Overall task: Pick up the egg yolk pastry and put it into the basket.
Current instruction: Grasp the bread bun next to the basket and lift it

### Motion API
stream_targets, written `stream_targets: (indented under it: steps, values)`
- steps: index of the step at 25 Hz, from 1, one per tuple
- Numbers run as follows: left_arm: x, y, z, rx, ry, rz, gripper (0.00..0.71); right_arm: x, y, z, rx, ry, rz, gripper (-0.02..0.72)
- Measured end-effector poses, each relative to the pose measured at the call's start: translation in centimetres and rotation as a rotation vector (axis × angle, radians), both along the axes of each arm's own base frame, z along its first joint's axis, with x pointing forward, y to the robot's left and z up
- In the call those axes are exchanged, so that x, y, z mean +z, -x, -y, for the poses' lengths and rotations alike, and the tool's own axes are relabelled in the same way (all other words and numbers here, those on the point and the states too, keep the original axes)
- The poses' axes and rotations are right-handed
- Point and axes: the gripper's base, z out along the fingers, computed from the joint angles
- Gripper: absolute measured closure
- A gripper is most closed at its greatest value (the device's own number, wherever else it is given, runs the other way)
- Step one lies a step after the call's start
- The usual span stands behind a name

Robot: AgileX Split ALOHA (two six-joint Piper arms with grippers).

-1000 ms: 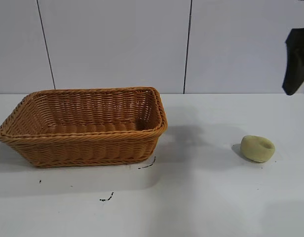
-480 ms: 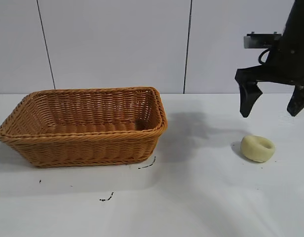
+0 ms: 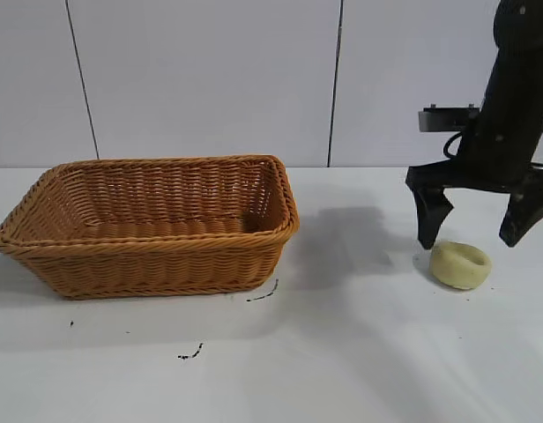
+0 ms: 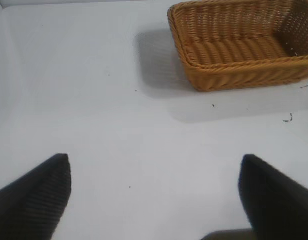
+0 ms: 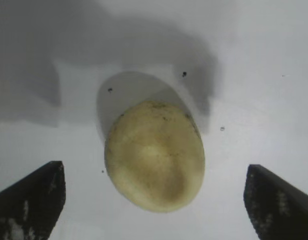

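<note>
The egg yolk pastry, a small pale yellow lump with a dimple, lies on the white table at the right. It also shows in the right wrist view. My right gripper hangs open just above it, one finger on each side, not touching it. It shows open in the right wrist view too. The orange-brown wicker basket stands at the left, empty, and shows in the left wrist view. My left gripper is open over bare table, away from the basket; it is out of the exterior view.
Small black marks lie on the white table in front of the basket. A white panelled wall stands behind the table.
My right gripper has come in from the upper right and dropped down, open, until its fingers straddle the pastry. The pastry and basket have not moved.
</note>
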Motion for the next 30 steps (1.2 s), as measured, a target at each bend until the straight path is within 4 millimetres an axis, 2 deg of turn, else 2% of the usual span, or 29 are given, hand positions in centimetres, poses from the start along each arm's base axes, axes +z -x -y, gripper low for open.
stream_targets:
  steps: [4, 7, 8, 10, 12, 14, 16, 20, 22, 25, 26, 28, 29, 30]
  values:
    - [0.0, 0.0, 0.0, 0.0, 0.0, 0.0, 0.017, -2.2, -0.1, 0.0, -0.002, 0.002, -0.04, 0.008]
    - [0.0, 0.0, 0.0, 0.0, 0.0, 0.0, 0.017, -2.5, -0.2, 0.0, -0.002, 0.002, -0.043, 0.008]
    - [0.0, 0.0, 0.0, 0.0, 0.0, 0.0, 0.017, -2.5, -0.2, 0.0, -0.002, 0.002, -0.041, 0.032]
    - [0.0, 0.0, 0.0, 0.0, 0.0, 0.0, 0.017, -2.5, -0.2, 0.0, -0.002, 0.002, -0.038, 0.149]
    - [0.0, 0.0, 0.0, 0.0, 0.0, 0.0, 0.017, -2.5, -0.2, 0.0, -0.003, 0.001, -0.038, 0.322]
    - [0.0, 0.0, 0.0, 0.0, 0.0, 0.0, 0.017, -2.5, -0.2, 0.0, -0.003, 0.001, -0.038, 0.451]
    - [0.0, 0.0, 0.0, 0.0, 0.0, 0.0, 0.017, -2.4, -0.2, 0.0, -0.003, 0.001, -0.038, 0.514]
    - [0.0, 0.0, 0.0, 0.0, 0.0, 0.0, 0.017, -1.8, -0.1, -0.1, -0.004, -0.001, -0.035, 0.543]
    - [0.0, 0.0, 0.0, 0.0, 0.0, 0.0, 0.017, -0.9, 0.0, 0.0, -0.003, -0.003, -0.021, 0.545]
    - [0.0, 0.0, 0.0, 0.0, 0.0, 0.0, 0.017, 1.7, 0.2, 0.0, -0.003, -0.008, 0.023, 0.545]
    - [0.0, 0.0, 0.0, 0.0, 0.0, 0.0, 0.017, 1.7, 0.2, 0.0, -0.003, -0.008, 0.023, 0.545]
    - [0.0, 0.0, 0.0, 0.0, 0.0, 0.0, 0.017, 4.0, 0.5, 0.0, -0.002, -0.012, 0.066, 0.546]
    - [0.0, 0.0, 0.0, 0.0, 0.0, 0.0, 0.017, 6.2, 1.0, 0.1, -0.002, -0.017, 0.107, 0.545]
    - [0.0, 0.0, 0.0, 0.0, 0.0, 0.0, 0.017, 7.3, 1.3, 0.1, -0.002, -0.02, 0.128, 0.545]
